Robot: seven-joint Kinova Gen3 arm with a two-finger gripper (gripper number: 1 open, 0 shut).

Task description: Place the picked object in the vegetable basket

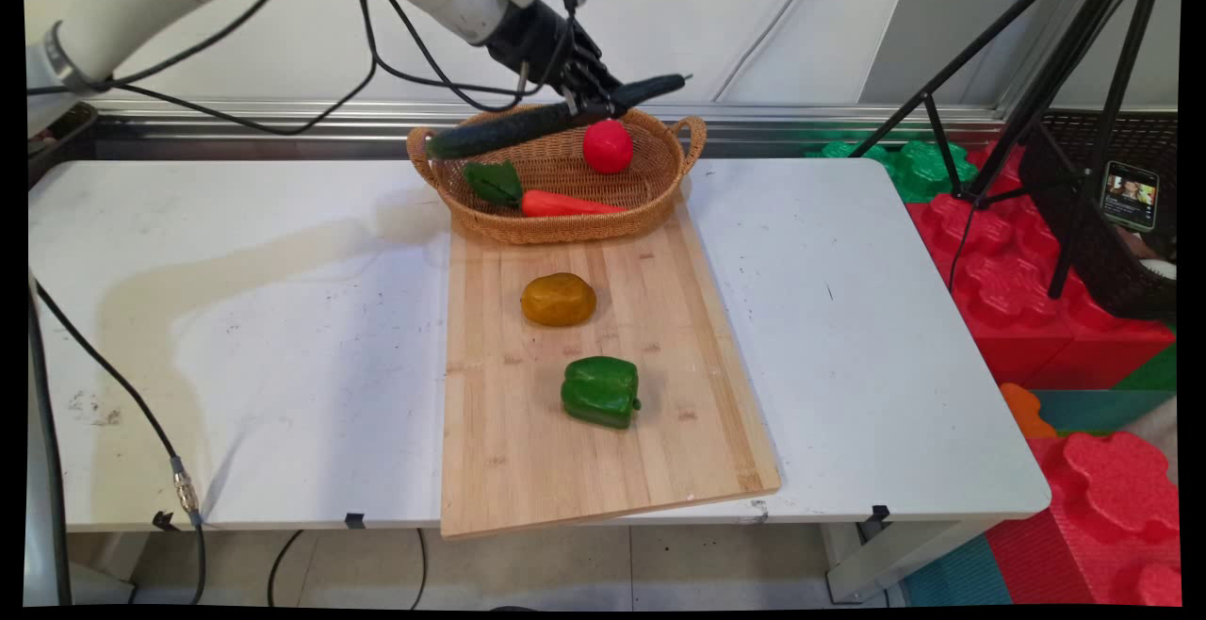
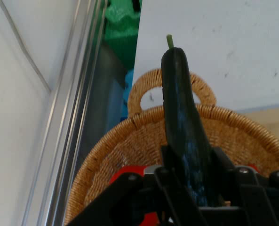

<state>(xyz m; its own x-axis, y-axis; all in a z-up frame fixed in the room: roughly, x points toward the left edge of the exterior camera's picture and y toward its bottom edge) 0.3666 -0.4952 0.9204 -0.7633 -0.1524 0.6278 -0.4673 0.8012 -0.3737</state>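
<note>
Gripping a dark cucumber (image 1: 556, 116) crosswise, the hand (image 1: 592, 104) hovers over the basket (image 1: 565, 215).

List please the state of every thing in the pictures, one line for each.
claw: shut on cucumber, above basket
cucumber: held in air, lying crosswise over basket
basket: on cutting board's far end
tomato: in basket
carrot: in basket
potato: on cutting board
green pepper: on cutting board
</note>
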